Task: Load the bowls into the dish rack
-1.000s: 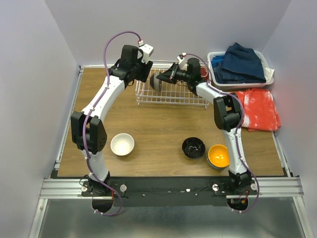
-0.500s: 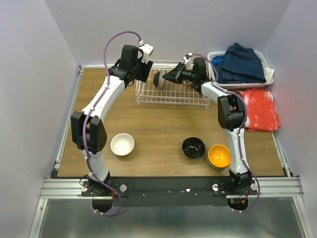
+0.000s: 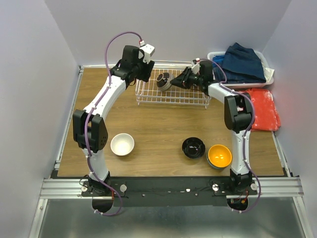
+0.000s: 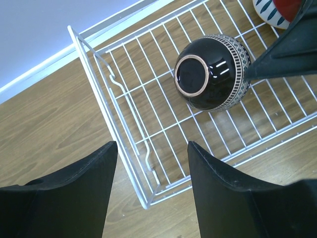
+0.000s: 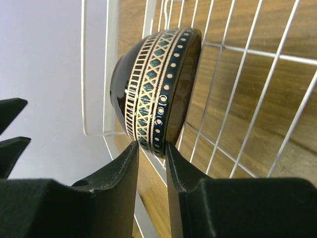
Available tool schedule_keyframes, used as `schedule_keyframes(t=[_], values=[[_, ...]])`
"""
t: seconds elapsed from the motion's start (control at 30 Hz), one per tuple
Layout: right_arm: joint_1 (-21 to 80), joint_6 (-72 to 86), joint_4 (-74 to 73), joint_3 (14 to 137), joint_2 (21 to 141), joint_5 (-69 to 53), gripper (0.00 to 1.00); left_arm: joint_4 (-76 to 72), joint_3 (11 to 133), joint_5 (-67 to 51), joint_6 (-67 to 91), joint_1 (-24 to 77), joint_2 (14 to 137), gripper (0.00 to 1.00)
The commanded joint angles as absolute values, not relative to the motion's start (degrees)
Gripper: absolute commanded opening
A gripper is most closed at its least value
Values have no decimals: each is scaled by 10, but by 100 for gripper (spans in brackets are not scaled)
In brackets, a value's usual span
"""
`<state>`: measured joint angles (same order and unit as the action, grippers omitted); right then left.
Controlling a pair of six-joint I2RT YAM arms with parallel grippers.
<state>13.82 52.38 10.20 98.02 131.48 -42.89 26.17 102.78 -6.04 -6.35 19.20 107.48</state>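
right pincer [image 5: 152,148]: narrow gap, tips on either side of the lowest bit of the patterned bowl's rim; pressing on it or just clear of it, cannot tell.
patterned bowl [image 5: 153,84]: glossy black with a blue-and-cream band under the rim; tipped on its side inside the rack, foot ring turned toward the left wrist camera, rim toward the right pincer; centre of the right wrist view, upper middle of the left wrist view.
left pincer [image 4: 151,148]: wide, nothing between the fingers; at the bottom of its own view, above the rack's corner and the wood beside it, apart from the patterned bowl.
rack [image 3: 171,103]: white wire grid with low sides, upper middle of the top view, reached from the left and the right by the two arms.
red-and-white bowl [image 4: 270,12]: upper right corner of the left wrist view, over the grid wires, cut off by the frame edge and by a dark finger of the right pincer.
white bowl [image 3: 122,144]: mouth up on the surface, lower left of the top view, well apart from the rack.
black bowl [image 3: 193,148]: mouth up on the surface, lower middle of the top view.
orange bowl [image 3: 218,156]: just beside the black bowl, to its right, near the right arm's base.
surface [image 3: 158,124]: wood grain, bare between the rack and the three loose bowls.
basket [image 3: 213,56]: white, upper right of the top view, just right of the rack, holding blue clothes [image 3: 242,62].
red cloth [image 3: 260,109]: right edge of the top view, just below the basket.
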Motion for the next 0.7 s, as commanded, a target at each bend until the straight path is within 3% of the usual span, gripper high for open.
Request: schedule_keyframes(t=[0.0,0.43,0.6,0.67], values=[[142,478,50,962,1271,-404,37,222,1020,-81,-50,192,1082,68],[139,386,-49,931,1194,-343,43,201,996,-82,-46,192,1064,70],[141,246,-91,928,1131,-410,47,190,986,-56,-51,192,1042,71],[144,140,-146,931,1106,-402,55,181,978,-38,-59,190,1027,72]])
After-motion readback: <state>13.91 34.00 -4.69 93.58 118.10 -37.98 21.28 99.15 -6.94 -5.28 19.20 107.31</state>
